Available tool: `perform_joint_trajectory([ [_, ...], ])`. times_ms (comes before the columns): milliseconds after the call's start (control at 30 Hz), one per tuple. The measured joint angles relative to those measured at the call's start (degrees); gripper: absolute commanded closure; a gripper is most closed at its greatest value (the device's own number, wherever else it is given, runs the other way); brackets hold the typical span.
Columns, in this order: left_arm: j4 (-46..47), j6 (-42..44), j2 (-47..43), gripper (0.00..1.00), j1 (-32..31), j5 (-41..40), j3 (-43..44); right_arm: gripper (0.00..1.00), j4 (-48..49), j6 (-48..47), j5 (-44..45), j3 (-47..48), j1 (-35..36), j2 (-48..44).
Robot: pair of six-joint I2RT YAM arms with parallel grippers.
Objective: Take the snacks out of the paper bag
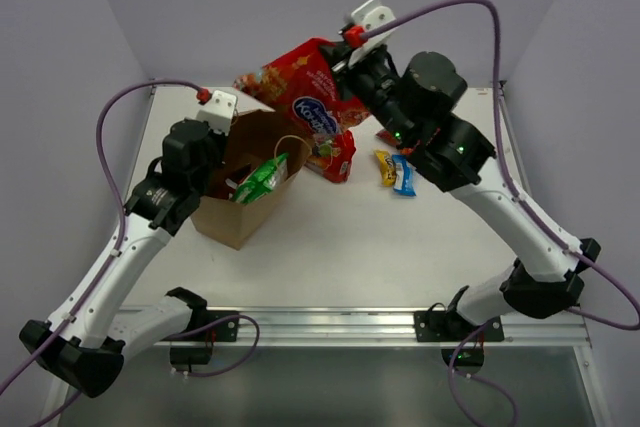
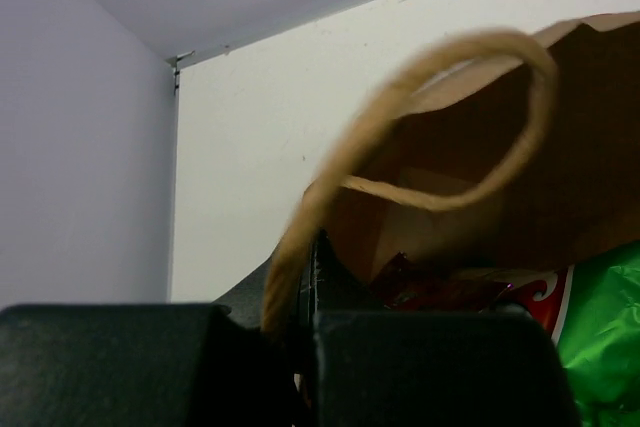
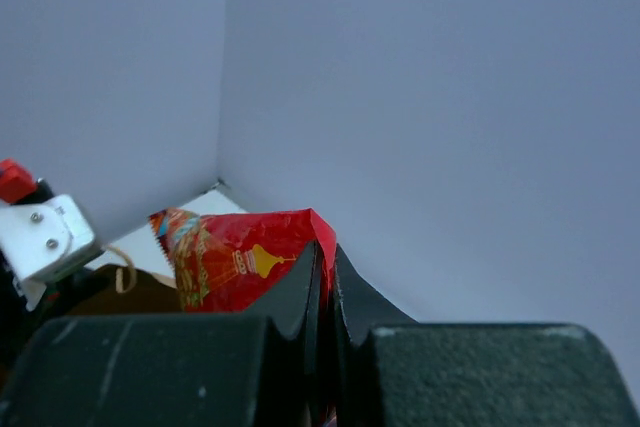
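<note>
While left tool (image 2: 298, 335) pinches bag handle (image 2: 505, 45), right tool (image 3: 328, 259) holds red packet (image 3: 235, 262).

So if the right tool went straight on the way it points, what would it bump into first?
Probably the grey wall. Nothing else shows ahead of the right tool, shut on the big red packet. How far the wall is, I can't tell.
</note>
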Motion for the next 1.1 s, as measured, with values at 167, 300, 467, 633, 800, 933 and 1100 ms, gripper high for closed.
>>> perform_joint_trajectory([
  [167, 0.2, 0.2, 1.0, 1.00, 0.0, -2.5, 0.0, 1.00, 1.1, -0.5, 4.0, -2.0, -2.8, -8.4],
  [300, 0.5, 0.7, 1.6, 1.00, 0.3, -4.2, 0.0, 1.00, 3.8, -1.0, 8.5, -9.4, -3.8, -18.0],
  [467, 1.0, 1.5, 2.8, 1.00, 0.7, -6.9, 0.1, 1.00, 4.3, 1.3, 13.4, -24.8, -4.4, -29.8],
  [633, 1.7, 2.1, 3.2, 1.00, 1.1, -8.3, 0.1, 1.00, 0.0, 11.9, 9.4, -40.6, -4.6, -34.2],
  [800, 2.8, 3.5, 3.2, 1.00, 1.1, -8.3, 0.1, 1.00, -5.0, 23.3, -1.8, -52.8, -0.9, -31.0],
  [933, 3.8, 4.8, 3.2, 1.00, 1.1, -8.0, 0.2, 1.00, -2.6, 32.7, -10.8, -60.7, 1.9, -28.9],
  [1100, 5.0, 6.8, 2.4, 1.00, 1.1, -6.6, 0.2, 1.00, 1.7, 40.3, -12.8, -61.5, 2.2, -25.4],
])
